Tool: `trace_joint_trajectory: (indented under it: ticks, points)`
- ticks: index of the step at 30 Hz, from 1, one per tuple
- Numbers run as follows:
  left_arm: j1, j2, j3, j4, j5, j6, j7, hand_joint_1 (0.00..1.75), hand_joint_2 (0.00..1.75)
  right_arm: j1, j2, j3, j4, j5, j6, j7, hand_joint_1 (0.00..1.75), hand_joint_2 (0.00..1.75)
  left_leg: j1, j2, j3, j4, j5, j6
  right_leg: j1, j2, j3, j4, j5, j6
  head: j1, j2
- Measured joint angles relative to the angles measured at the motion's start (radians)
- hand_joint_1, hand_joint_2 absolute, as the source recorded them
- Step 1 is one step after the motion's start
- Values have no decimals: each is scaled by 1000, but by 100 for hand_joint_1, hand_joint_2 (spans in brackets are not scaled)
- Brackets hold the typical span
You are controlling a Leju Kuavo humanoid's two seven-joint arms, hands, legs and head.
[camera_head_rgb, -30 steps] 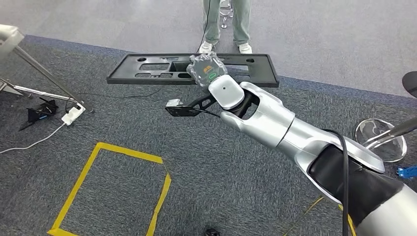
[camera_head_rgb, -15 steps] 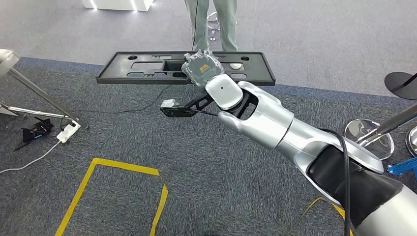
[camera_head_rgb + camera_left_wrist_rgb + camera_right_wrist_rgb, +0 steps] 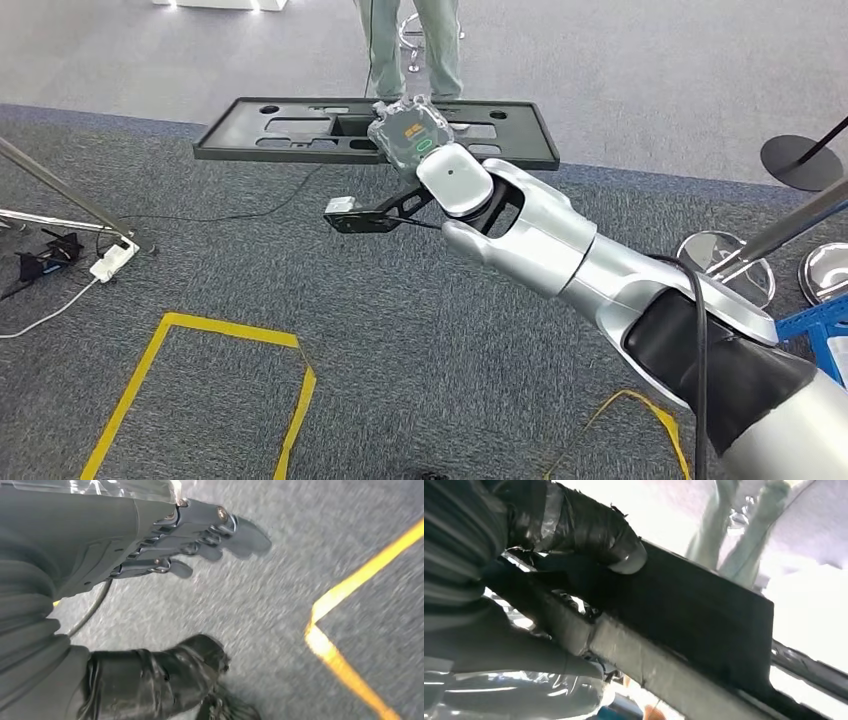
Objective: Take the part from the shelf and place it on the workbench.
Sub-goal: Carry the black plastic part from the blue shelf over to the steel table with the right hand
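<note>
While clamped in the right hand [image 3: 408,140] fingers — black part [image 3: 300,130], level above carpet — left hand [image 3: 200,535] fingers apart.

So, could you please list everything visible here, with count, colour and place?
Part: one, black, long flat panel with cutouts, held out ahead above the carpet.
Tape outline: one, yellow, on the carpet, lower left.
Power strip: one, white, on the carpet at left, with cables.
Round stand bases: two, shiny metal, at right.
Round base: one, black, upper right.
Person: one, grey-green trousers, standing beyond the part.
Right hand: one, plastic-covered, gripping the part's near edge.
Left hand: one, dark grey, hanging above the carpet, holding nothing.
</note>
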Motion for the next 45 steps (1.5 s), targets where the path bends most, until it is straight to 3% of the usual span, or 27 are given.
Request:
trace_joint_trajectory:
  ticks: [2,3,4,6,8,10,11,13,14,16,17,18,19,21,23,24,27,29,31,33,34,35,38,39,42,44,45]
  points:
    - [-2,-9,0,0,-2,1,1,0,175,5,-1,0,-1,0,0,0,175,175,-4,2,-42,77,-27,6,10,-1,10,-6,-1,0,0,0]
    - [-2,-10,0,0,-3,1,1,0,175,7,-1,0,-1,0,1,0,175,175,-11,0,-37,59,-20,12,12,-1,17,-14,0,-1,0,0]
    - [-3,-10,0,0,-4,1,1,0,175,8,-1,0,-2,0,1,0,175,175,-20,-2,-9,2,-1,21,12,0,26,-26,4,-3,0,0]
    - [-4,-5,0,-1,-4,2,-2,0,175,-1,-1,-2,-7,0,0,0,175,175,-45,-4,94,-162,48,48,8,2,51,-58,15,-13,0,0]
    - [-5,7,0,-1,-3,3,-5,0,175,-10,-3,-6,-10,0,0,0,175,175,-72,-16,191,-270,73,64,-2,2,61,-83,34,-15,-2,0]
    - [-9,22,0,-1,-2,5,-6,0,175,-9,-6,-7,-9,1,0,1,175,175,-93,-32,227,-315,83,68,-13,2,39,-104,63,-10,-4,0]
    - [-11,24,0,-1,-1,6,-6,0,175,-4,-8,-7,-9,0,1,0,175,175,-94,-32,234,-352,93,68,-15,3,19,-112,75,-13,-4,0]
    - [-11,22,0,-1,-1,6,-5,0,175,16,-13,-8,-6,-1,2,0,175,175,-90,-31,242,-411,117,69,-5,4,-27,-90,75,-22,1,0]
    - [-10,18,0,-2,-1,6,-4,0,175,25,-16,-8,-5,-1,2,0,175,175,-85,-26,242,-419,120,73,4,8,-63,-42,61,-29,1,0]
    - [-8,12,0,-1,-1,5,-2,0,175,33,-20,-8,-3,-1,1,0,175,175,-81,-20,224,-390,108,86,17,21,-142,94,33,-31,2,0]
    - [-12,8,0,-1,-1,5,-2,0,175,38,-23,-8,-2,0,1,0,175,175,-78,-17,215,-368,99,89,19,27,-173,143,28,-27,2,0]
    - [-14,4,0,-1,0,4,-1,0,175,43,-25,-8,0,0,1,0,175,175,-73,-17,206,-349,90,89,18,29,-185,158,29,-19,5,0]
    - [-15,1,0,-1,0,3,-1,0,175,48,-26,-8,2,0,1,0,175,175,-68,-17,197,-331,81,87,13,28,-173,136,33,-8,5,0]
    - [-11,1,0,-1,0,3,-1,0,175,50,-26,-8,3,0,1,0,175,175,-58,-19,179,-291,59,75,-5,16,-92,37,31,23,7,0]
    - [-3,8,0,0,0,5,-1,0,175,49,-23,-8,1,0,0,0,175,175,-52,-21,167,-259,34,63,-15,-2,-24,-25,32,32,9,0]
    - [0,13,0,0,0,6,-1,0,175,48,-23,-8,1,-1,0,0,175,175,-51,-24,163,-252,22,57,-14,-10,-15,-30,37,28,9,0]
    - [-1,11,0,1,0,6,-2,0,175,43,-24,-8,1,-2,0,0,175,175,-46,-30,134,-230,-15,32,-17,-11,-42,-22,38,4,5,0]
    - [1,4,0,2,-1,5,-2,0,175,39,-23,-10,-2,-2,-2,0,175,175,-30,-18,80,-131,-51,14,-13,-6,-46,-23,34,-8,2,0]
    - [4,-3,0,2,-1,4,-2,0,175,30,-23,-12,-5,-2,-3,0,175,175,-12,-8,8,10,-90,9,-4,-5,-35,-25,31,-12,1,0]
    - [4,-11,0,2,-1,4,-1,0,175,24,-22,-12,-8,-2,-4,0,175,175,-8,-6,-31,74,-100,10,2,-5,-12,-32,26,-12,2,0]
    - [4,-13,0,2,-1,4,-1,0,175,23,-21,-12,-9,-3,-4,0,175,175,-8,-7,-20,51,-85,11,5,-4,3,-39,24,-13,2,0]
    - [3,-13,0,2,-1,4,-1,0,175,20,-19,-12,-11,-3,-4,0,175,175,-10,-8,13,-6,-62,14,6,-4,21,-48,22,-14,2,0]
    - [2,-9,0,1,-2,6,-1,0,175,-9,-13,-14,-21,-3,-4,0,175,175,-28,-10,165,-234,13,30,0,-1,69,-77,21,-15,2,0]
    - [1,-5,0,0,-2,6,0,0,175,-23,-11,-15,-25,-3,-5,0,175,175,-39,-13,201,-280,26,32,-5,1,77,-83,22,-13,2,0]
    - [1,10,0,-2,-4,7,0,0,175,-40,-10,-16,-31,-3,-5,0,175,175,-63,-22,256,-349,62,41,-10,6,82,-97,32,-4,2,0]
    - [1,10,0,-4,-5,7,1,0,175,-31,-13,-17,-31,-3,-4,-1,175,175,-61,-17,278,-382,89,55,4,2,58,-54,5,-14,5,0]
    - [2,7,0,-4,-5,6,1,0,175,-27,-14,-17,-31,-3,-4,-2,175,175,-57,-14,279,-384,94,58,14,-1,29,5,-23,-23,7,0]
